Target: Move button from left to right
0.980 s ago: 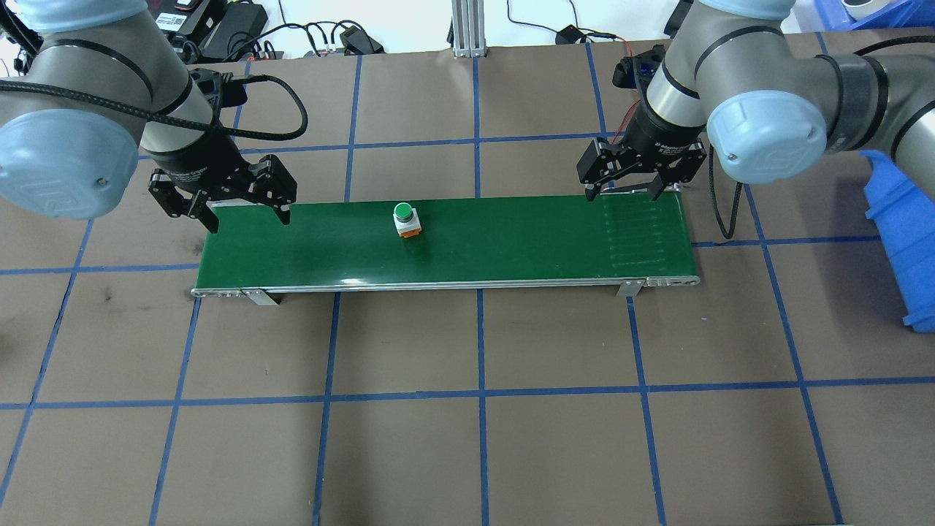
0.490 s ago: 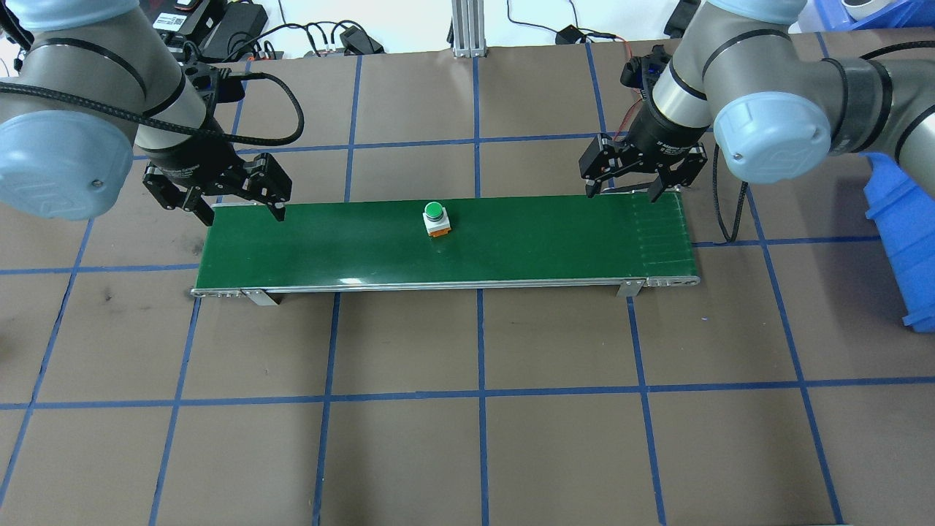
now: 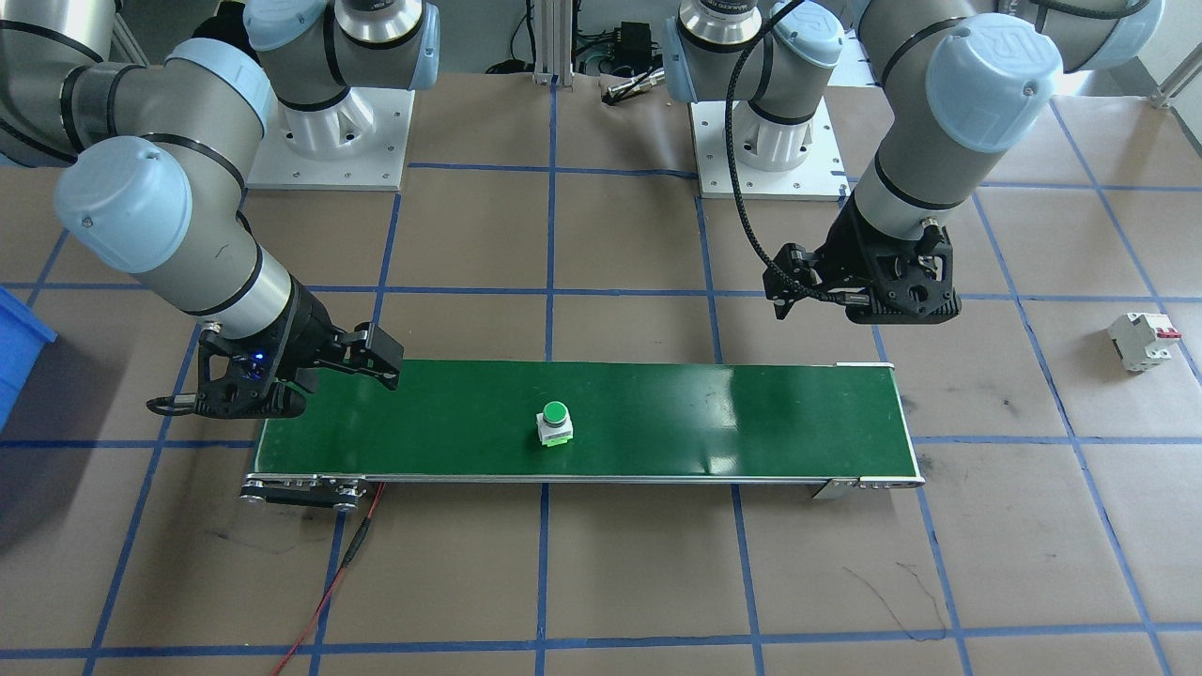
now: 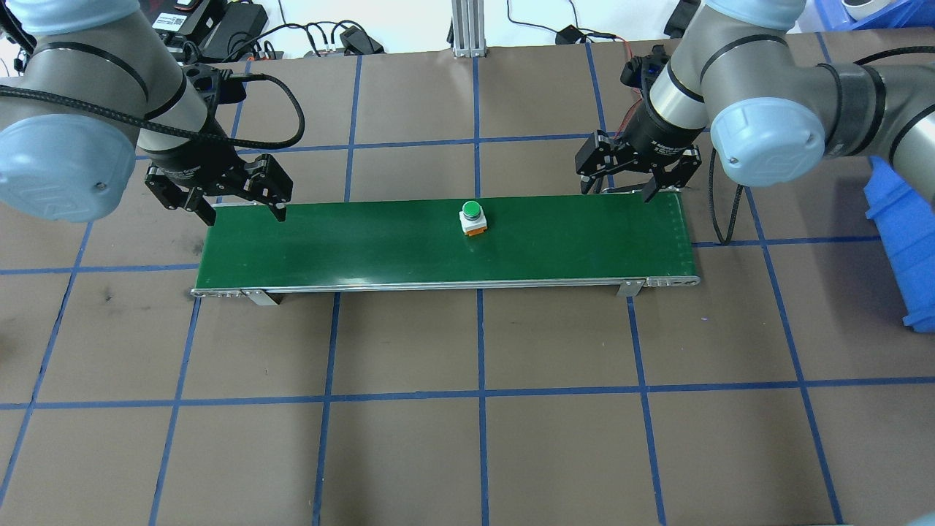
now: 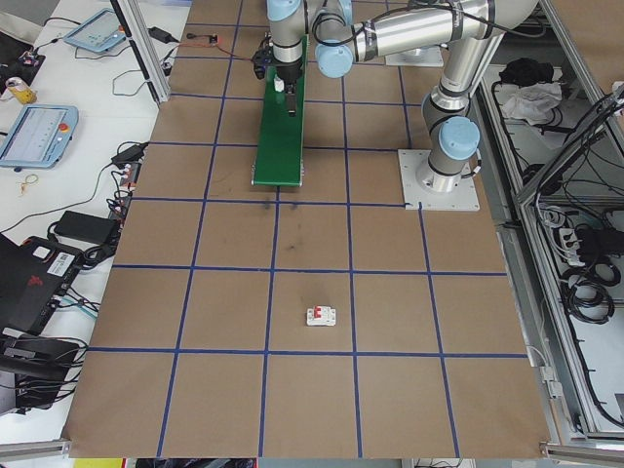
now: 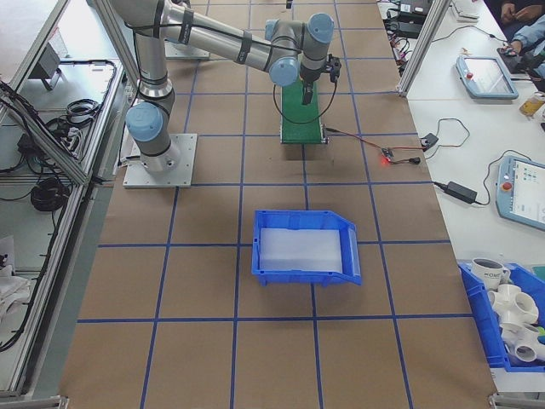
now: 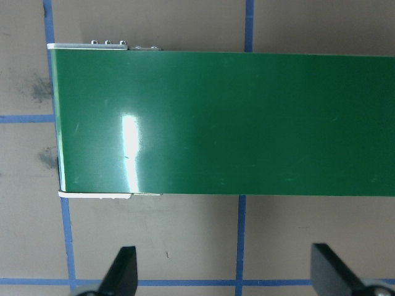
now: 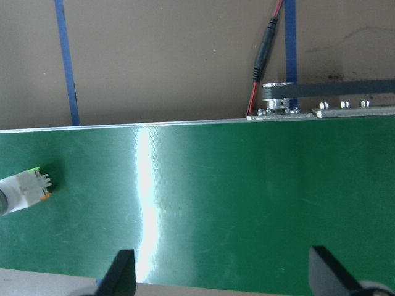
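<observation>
The button [image 4: 472, 218] has a round green cap on a white body and stands upright near the middle of the green conveyor belt [image 4: 350, 248]. In the front-facing view the button [image 3: 554, 422] stands alone on the belt [image 3: 732, 413]. My left gripper [image 4: 246, 212] hangs open over the belt's left end, well left of the button. My right gripper [image 4: 617, 191] hangs open over the back edge near the belt's right end. The right wrist view has the button [image 8: 21, 191] at its left edge, lying outside the open gripper [image 8: 225, 274]. The left wrist view shows only belt and tabletop beyond the open gripper [image 7: 225, 271].
A white circuit breaker [image 3: 1141, 340] with a red tab lies on the table beyond the belt's left end. A blue bin [image 4: 902, 234] stands at the table's right end. A red wire [image 3: 329, 591] runs from the belt's motor end. Cables and boxes line the far edge.
The button has travelled rightward along the belt, from left of centre to about the middle. Both grippers stayed open and shifted slightly toward the belt's back edge.
</observation>
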Controlling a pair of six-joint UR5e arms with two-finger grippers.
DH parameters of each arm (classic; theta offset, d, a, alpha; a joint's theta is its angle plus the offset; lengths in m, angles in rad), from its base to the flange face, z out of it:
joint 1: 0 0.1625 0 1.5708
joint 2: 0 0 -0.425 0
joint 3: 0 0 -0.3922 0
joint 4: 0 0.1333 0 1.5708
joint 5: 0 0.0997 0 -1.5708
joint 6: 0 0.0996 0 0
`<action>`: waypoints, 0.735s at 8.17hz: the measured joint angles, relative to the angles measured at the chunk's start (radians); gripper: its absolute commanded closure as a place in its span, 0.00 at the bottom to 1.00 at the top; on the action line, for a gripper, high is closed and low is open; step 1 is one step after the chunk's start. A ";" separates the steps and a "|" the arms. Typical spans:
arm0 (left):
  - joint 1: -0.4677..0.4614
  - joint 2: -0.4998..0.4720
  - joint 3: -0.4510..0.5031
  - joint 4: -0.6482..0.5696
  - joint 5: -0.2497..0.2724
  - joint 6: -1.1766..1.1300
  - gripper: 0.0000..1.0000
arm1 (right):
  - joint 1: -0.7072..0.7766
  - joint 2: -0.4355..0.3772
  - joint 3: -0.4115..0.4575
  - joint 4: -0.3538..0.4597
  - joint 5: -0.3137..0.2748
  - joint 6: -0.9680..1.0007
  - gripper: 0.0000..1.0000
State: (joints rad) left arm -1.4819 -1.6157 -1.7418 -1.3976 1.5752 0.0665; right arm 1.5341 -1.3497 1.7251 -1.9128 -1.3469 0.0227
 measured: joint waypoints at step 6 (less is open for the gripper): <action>0.000 -0.002 -0.003 0.063 0.000 -0.001 0.00 | 0.018 0.031 0.010 -0.079 0.079 0.115 0.02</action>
State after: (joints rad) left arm -1.4820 -1.6181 -1.7452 -1.3346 1.5756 0.0656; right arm 1.5521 -1.3183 1.7346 -1.9922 -1.2677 0.1373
